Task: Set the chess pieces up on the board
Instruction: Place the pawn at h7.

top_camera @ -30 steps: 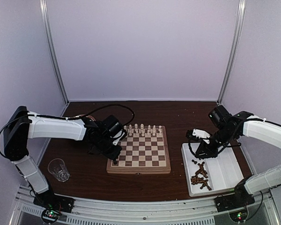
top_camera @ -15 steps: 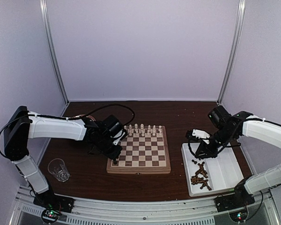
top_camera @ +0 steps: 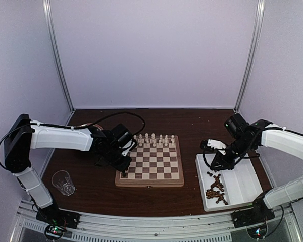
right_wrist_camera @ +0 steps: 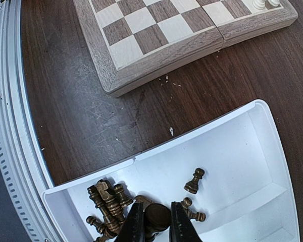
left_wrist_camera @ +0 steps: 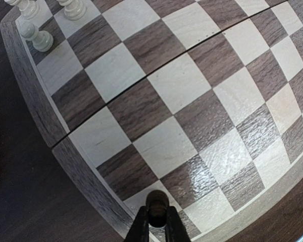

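The board (top_camera: 149, 182) lies at the table's middle, with cream-white chess pieces (top_camera: 154, 139) along its far rows; some show at the top left (left_wrist_camera: 34, 36) of the left wrist view. My left gripper (top_camera: 123, 173) (left_wrist_camera: 157, 224) is shut on a dark brown piece (left_wrist_camera: 157, 203) over the board's near-left corner square (left_wrist_camera: 139, 200); whether it touches the square I cannot tell. My right gripper (top_camera: 212, 167) (right_wrist_camera: 157, 223) is shut on the round top of another dark piece (right_wrist_camera: 157, 217), low over the heap of dark pieces (top_camera: 215, 189) (right_wrist_camera: 105, 201) in the white tray (right_wrist_camera: 232, 146).
The white divided tray (top_camera: 242, 184) sits right of the board, by the table's front edge. One dark pawn (right_wrist_camera: 194, 180) lies alone in it. A clear glass (top_camera: 63, 182) stands at the front left. The board's corner (right_wrist_camera: 111, 80) shows in the right wrist view.
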Controlling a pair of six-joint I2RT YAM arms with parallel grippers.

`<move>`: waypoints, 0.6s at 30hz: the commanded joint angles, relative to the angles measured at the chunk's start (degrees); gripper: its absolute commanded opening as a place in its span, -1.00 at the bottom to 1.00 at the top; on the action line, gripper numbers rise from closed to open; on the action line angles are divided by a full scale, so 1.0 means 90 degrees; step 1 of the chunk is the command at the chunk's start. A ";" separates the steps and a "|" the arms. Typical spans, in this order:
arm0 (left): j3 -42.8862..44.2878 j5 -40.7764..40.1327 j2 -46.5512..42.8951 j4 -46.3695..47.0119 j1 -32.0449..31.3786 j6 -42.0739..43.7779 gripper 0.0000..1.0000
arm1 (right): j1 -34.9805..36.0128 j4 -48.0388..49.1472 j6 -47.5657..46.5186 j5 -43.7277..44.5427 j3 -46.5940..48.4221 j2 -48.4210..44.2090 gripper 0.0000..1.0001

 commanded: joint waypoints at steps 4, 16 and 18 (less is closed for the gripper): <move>-0.0239 -0.0086 -0.0353 -0.0157 0.0040 -0.0153 -0.95 | -0.0025 0.0032 0.0015 -0.0026 -0.0011 0.0033 -0.88; -0.0210 0.0166 -0.0023 0.0161 0.0036 -0.0205 -0.90 | -0.0025 0.0036 0.0015 -0.0026 -0.0010 0.0054 -0.88; -0.0167 0.0164 0.0044 0.0169 0.0035 -0.0202 -0.90 | -0.0025 0.0036 0.0015 -0.0019 -0.0011 0.0045 -0.88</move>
